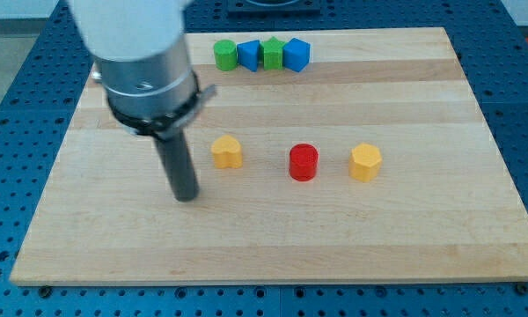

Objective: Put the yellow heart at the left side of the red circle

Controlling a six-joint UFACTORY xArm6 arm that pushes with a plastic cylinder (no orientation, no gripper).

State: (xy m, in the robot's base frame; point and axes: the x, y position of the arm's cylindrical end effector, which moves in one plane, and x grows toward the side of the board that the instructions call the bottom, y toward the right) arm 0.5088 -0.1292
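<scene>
The yellow heart lies on the wooden board, left of centre. The red circle stands to its right, about a block's width of bare wood between them. My tip rests on the board to the lower left of the yellow heart, a short gap away and not touching it. A yellow hexagon sits to the right of the red circle.
Along the view's top edge of the board stands a tight row: a green circle, a blue block, a green block and a blue block. The arm's grey body covers the board's upper left.
</scene>
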